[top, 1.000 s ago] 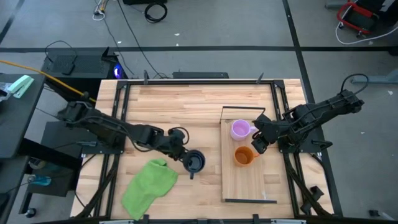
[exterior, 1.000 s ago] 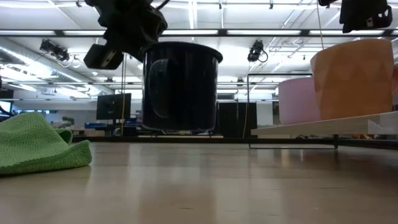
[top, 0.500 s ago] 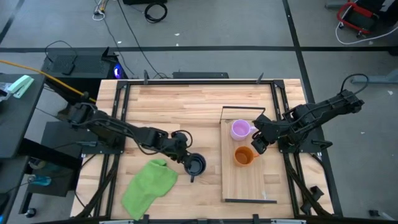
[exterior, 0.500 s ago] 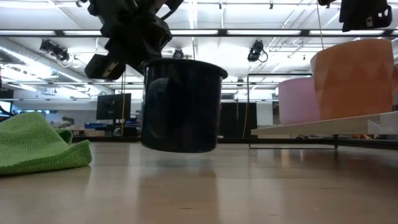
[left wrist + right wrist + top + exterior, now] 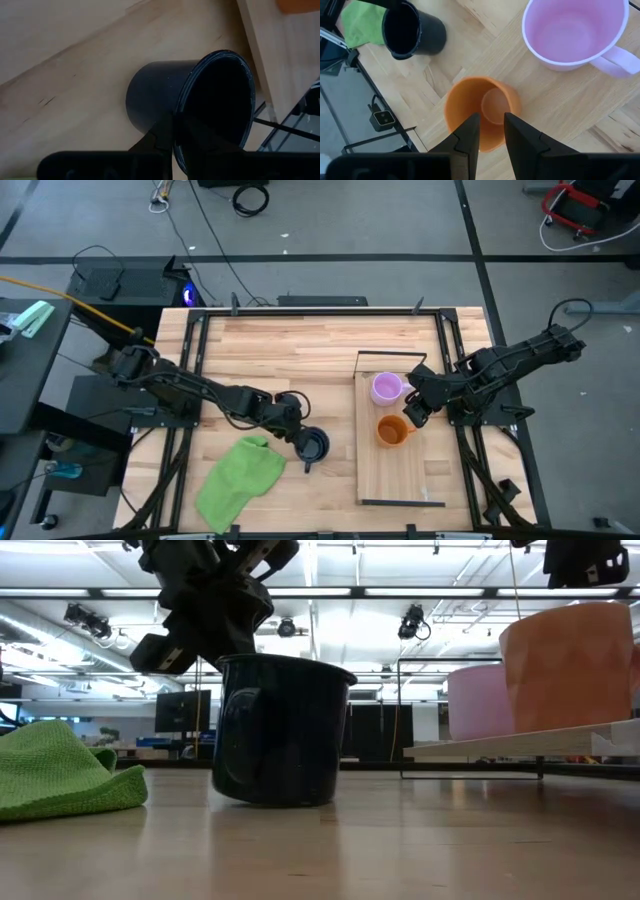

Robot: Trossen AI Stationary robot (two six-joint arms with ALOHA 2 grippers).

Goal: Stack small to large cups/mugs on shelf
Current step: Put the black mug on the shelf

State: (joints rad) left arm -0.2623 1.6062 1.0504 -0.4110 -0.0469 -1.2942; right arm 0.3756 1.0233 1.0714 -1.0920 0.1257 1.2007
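Observation:
The black mug [image 5: 314, 444] [image 5: 280, 730] is down at the tabletop, left of the shelf [image 5: 400, 475], with my left gripper [image 5: 174, 135] [image 5: 298, 432] shut on its rim. The purple mug [image 5: 386, 388] [image 5: 575, 30] and the orange mug [image 5: 392, 430] [image 5: 482, 107] stand upright on their bases on the shelf board. My right gripper [image 5: 492, 135] [image 5: 415, 408] hangs open above the orange mug and touches nothing. My left gripper pinches the black mug's rim [image 5: 176, 117] on the side toward the table's left, one finger inside the mug and one outside on its wall. The fingers slant down from the table's left. The mug leans slightly, its bottom [image 5: 275, 798] at the tabletop.
A crumpled green cloth [image 5: 240, 480] [image 5: 60, 775] lies near the table's front edge, left of the black mug. The shelf's thin black wire frame [image 5: 400, 502] stands at its ends. Bare wood lies between the black mug and the shelf.
My left gripper has come down with the black mug, still shut on its rim. The mug hung clear of the table a second ago; now its bottom is at the tabletop, and it has tipped a little.

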